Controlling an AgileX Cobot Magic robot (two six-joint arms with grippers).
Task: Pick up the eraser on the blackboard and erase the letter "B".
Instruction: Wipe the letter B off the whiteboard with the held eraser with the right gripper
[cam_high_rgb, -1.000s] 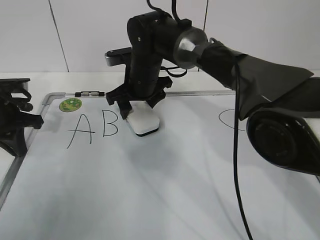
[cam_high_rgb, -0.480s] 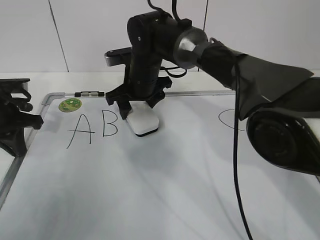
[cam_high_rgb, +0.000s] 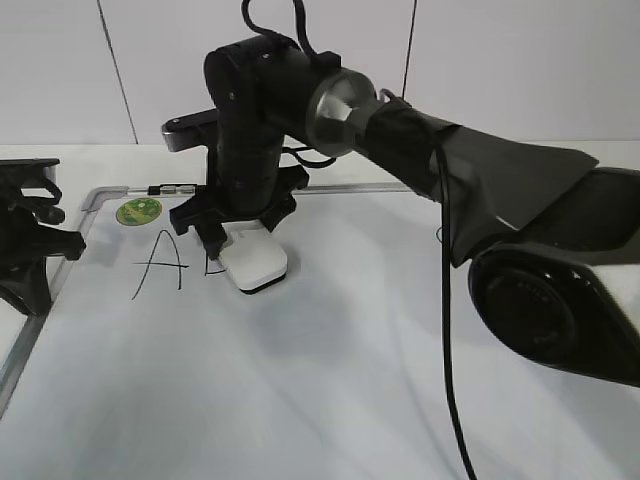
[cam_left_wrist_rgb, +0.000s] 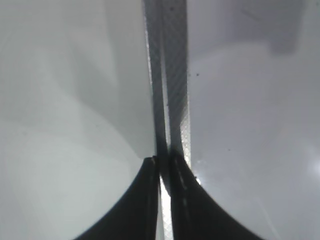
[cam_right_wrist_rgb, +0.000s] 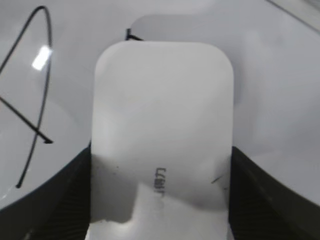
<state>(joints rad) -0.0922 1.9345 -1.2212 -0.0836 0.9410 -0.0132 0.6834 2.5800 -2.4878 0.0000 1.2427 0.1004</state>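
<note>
1. Across the lower frame of the exterior view lies the blackboard (cam_high_rgb: 330, 400): a flat, glossy white writing surface with a grey metal rim and a grey plastic corner at upper left. Light glares off it.
2. Right arm (cam_high_rgb: 480, 190): matte black casing, partly sleeved in dark fabric, reaching across from the right to left of centre.
3. Right gripper (cam_high_rgb: 235, 243): jaws spread wide and pinching the eraser by its two long sides, as the right wrist view confirms.
4. Eraser (cam_high_rgb: 254, 263): white smooth plastic block with rounded corners and a thin black underside, resting flat on the board over the letter "B" (cam_high_rgb: 211, 268). Only a short black stroke of the letter shows at the left of the eraser; I judge wiping under way, not finished.
5. Letter "A" (cam_high_rgb: 160, 262), a thin black line, stands intact just left.
6. Left gripper (cam_left_wrist_rgb: 162, 200): jaws pressed together, empty, poised above the board's rim at far left.
7. Round green sticker (cam_high_rgb: 140, 211): near the upper-left corner, untouched.
</note>
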